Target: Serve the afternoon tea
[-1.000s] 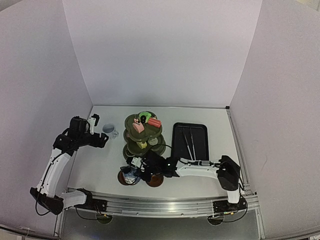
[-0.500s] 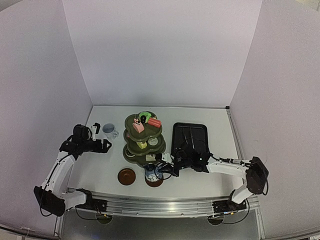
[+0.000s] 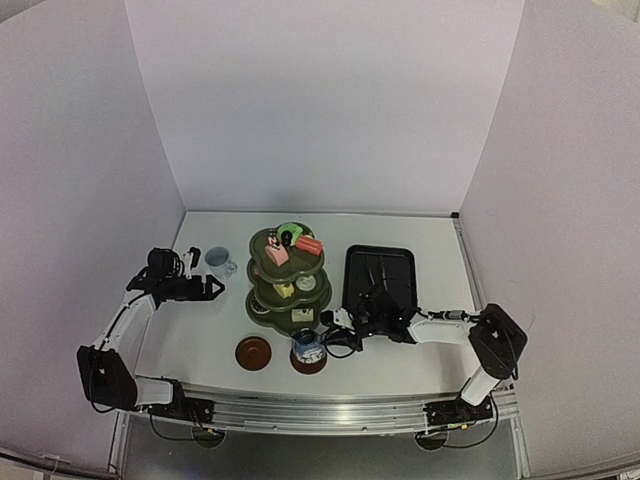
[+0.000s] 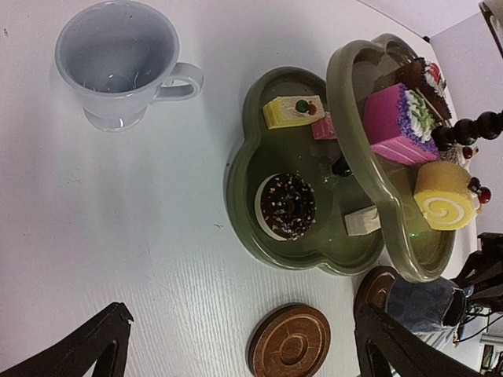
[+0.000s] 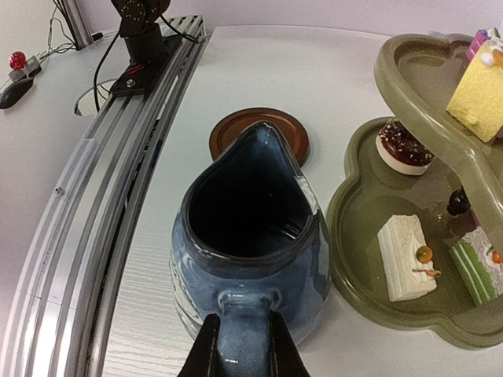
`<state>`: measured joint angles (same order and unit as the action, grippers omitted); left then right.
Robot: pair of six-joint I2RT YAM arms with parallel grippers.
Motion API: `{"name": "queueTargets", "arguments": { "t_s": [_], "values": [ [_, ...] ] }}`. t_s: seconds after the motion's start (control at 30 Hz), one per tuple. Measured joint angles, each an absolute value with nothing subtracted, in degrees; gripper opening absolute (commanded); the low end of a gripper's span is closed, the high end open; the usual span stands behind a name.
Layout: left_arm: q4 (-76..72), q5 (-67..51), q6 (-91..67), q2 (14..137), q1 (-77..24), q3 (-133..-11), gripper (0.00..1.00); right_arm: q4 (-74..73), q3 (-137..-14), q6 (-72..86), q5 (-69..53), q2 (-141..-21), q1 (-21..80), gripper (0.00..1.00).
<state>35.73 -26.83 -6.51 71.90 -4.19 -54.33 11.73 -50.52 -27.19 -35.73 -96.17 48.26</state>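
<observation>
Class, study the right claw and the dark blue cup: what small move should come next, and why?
Probably lower the right claw and keep hold of the handle. The dark blue cup appears to be held upright just above its coaster beside the stand, so it seems not yet placed. The other coaster lies bare, and the pale cup stands by the open left claw.

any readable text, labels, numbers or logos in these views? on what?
None readable.
Blue cup, held by its handle in the right gripper: pale markings low on its side, too blurred to tell whether they are text.
Coaster: only an embossed ring, no letters.
Pale cup, stand, tray: no print visible.
</observation>
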Motion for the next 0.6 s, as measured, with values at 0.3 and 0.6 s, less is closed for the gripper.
{"name": "queueTargets", "arguments": {
  "t_s": [0.3, 0.6],
  "values": [
    [36.0, -26.9, -3.1, 73.7, -3.3, -54.4, 1.0, 17.5, -49.1, -30.2, -38.2, -101.0, 48.2, 0.0],
    [35.9, -26.9, -3.0, 73.8, -2.6, -54.4, 1.0, 19.5, -48.3, -32.6, -38.9, -103.4, 48.1, 0.0]
  ]
}}
